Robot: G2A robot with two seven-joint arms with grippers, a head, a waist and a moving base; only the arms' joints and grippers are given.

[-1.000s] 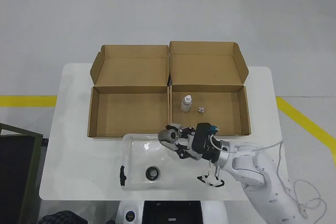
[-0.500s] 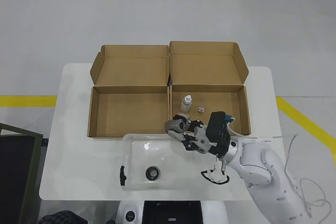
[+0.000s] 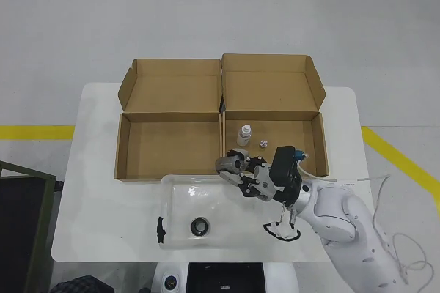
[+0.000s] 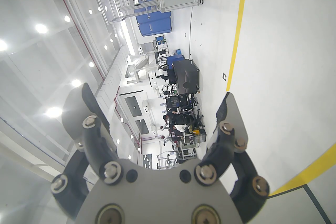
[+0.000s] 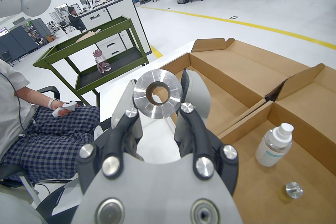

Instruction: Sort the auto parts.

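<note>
My right gripper (image 3: 233,162) (image 5: 157,93) is shut on a silver metal ring (image 5: 157,94) (image 3: 233,161), held above the near wall between the two cardboard boxes. The right box (image 3: 319,150) holds a small white bottle (image 3: 244,135) (image 5: 274,148) and a small metal cap (image 3: 263,143) (image 5: 293,189). The left box (image 3: 169,148) has nothing in it. A clear tray (image 3: 177,192) at the front holds a dark ring (image 3: 199,226), with a black part (image 3: 160,230) at its left rim. My left gripper (image 4: 157,117) is open, pointed at the room.
The white table (image 3: 95,161) carries both boxes with lids folded back. A green cart (image 5: 105,51) stands left of the table, and a seated person's hand (image 5: 59,105) holds a controller beside it.
Between a second ago and half a second ago my right gripper carried the metal ring up and to the right, from over the tray toward the boxes' near wall. Nothing has moved since.
</note>
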